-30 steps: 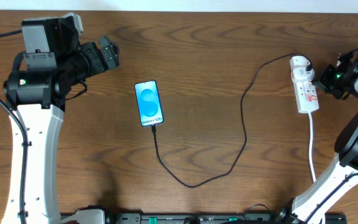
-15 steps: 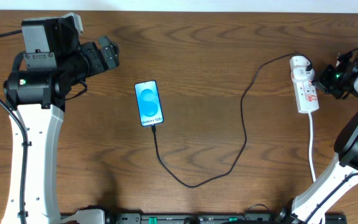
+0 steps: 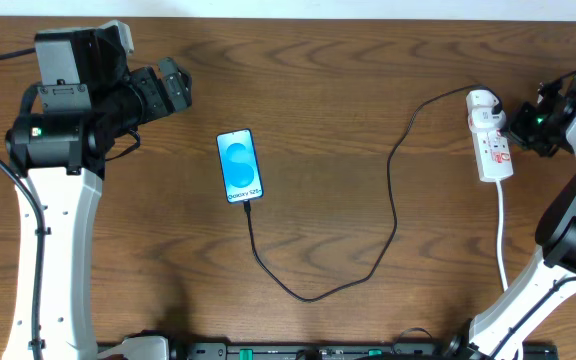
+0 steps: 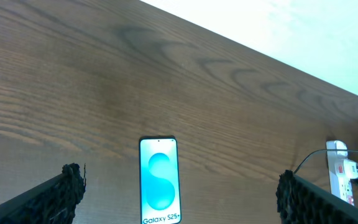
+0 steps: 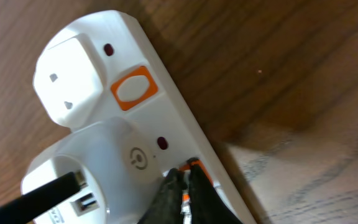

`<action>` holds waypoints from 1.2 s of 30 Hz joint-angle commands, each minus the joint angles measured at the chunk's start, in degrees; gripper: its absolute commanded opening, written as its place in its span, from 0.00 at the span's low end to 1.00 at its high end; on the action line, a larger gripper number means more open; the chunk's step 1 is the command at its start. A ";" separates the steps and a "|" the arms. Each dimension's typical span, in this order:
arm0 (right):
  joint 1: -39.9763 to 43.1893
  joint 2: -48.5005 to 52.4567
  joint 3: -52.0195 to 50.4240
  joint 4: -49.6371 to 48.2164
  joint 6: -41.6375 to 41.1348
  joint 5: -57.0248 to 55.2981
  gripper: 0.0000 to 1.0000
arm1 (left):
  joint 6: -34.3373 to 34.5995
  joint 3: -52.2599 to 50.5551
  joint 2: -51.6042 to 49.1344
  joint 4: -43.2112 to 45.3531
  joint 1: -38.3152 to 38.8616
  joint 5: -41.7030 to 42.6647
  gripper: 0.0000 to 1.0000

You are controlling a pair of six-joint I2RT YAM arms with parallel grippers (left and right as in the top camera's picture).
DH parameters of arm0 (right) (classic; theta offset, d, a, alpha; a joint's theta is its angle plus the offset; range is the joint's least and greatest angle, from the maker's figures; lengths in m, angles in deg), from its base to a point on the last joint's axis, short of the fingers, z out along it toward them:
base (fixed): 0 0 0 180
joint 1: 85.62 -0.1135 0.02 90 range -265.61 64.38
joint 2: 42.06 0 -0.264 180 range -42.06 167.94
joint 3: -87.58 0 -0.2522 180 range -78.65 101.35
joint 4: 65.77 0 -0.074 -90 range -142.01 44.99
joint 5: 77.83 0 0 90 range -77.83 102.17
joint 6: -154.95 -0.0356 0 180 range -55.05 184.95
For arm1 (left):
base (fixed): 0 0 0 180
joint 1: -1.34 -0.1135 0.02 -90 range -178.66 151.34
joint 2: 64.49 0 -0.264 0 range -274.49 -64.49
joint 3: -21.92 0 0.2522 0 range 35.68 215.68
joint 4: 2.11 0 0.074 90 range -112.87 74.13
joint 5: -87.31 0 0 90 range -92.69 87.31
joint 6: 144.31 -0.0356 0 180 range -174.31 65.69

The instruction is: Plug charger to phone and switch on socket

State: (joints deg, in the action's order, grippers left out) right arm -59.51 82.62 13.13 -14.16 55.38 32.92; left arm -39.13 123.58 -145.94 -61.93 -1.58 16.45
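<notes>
Noted right gripper (image 5: pixel 182 186) at bottom centre of the wrist view, fingers closed together, tips down on an orange switch (image 5: pixel 196 167) of the socket (image 5: pixel 104 118) and hiding most of it. Logged a second orange switch (image 5: pixel 133 88) uncovered, further up-left on the same white body, beside a rounded white plug block (image 5: pixel 73 74). Saw charger (image 5: pixel 48 190) as a black cable entering a white adapter (image 5: pixel 61 171) at lower left of that view. In overhead, placed right gripper at the right edge of frame, touching the right side of the socket near its upper end. Traced charger from the top end of the socket, down in a loop through lower centre, then up to the lower edge of the phone (image 3: pixel 240 166), tip meeting it there. Recorded phone flat, screen lit blue, centre-left of frame, well apart from socket. Found left gripper (image 3: pixel 173 85) at upper left, fingers (image 4: pixel 70 183) spread wide, holding nothing
</notes>
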 commanded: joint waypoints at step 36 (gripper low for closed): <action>2.32 -12.66 11.13 18.97 5.88 0.90 0.62 | 0.09 0.20 0.44 0.00 -0.24 -0.37 1.00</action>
State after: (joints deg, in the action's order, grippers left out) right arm -55.70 75.22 22.71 3.19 59.67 32.44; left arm -39.13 123.58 -145.94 -61.93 -1.58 16.43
